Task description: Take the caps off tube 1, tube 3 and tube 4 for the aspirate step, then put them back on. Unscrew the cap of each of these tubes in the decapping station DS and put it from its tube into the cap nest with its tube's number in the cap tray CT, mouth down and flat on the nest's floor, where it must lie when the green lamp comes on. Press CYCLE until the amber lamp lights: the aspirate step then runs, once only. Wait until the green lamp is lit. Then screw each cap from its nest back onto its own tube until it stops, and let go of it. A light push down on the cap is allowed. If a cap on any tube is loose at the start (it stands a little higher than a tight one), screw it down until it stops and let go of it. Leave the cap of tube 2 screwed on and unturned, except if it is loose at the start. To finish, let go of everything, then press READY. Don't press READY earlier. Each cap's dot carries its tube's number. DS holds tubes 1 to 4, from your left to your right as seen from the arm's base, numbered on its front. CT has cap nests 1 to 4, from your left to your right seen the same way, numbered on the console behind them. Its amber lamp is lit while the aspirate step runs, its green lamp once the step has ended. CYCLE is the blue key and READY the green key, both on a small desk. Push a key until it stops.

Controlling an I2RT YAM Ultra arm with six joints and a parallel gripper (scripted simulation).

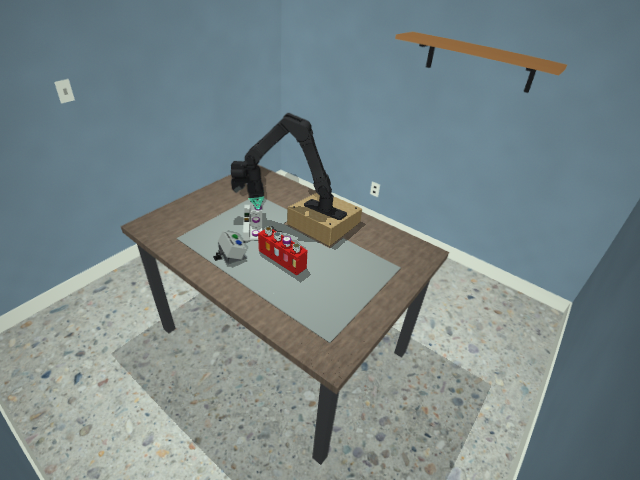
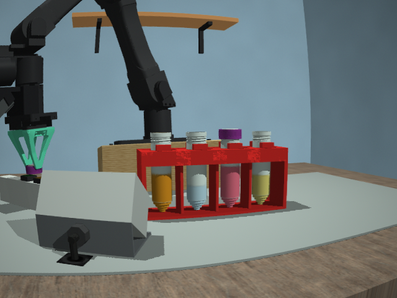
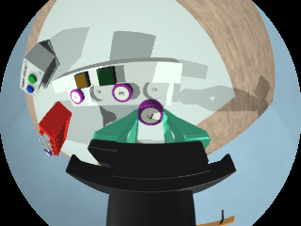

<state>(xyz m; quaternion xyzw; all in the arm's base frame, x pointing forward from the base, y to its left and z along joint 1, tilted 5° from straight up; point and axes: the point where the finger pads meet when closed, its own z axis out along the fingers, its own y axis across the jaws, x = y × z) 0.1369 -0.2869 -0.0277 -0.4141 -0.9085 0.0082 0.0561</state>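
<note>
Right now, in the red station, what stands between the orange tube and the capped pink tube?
The tube of pale blue liquid stands there, its cap off and its thread bare. The exterior view shows this best.
</note>
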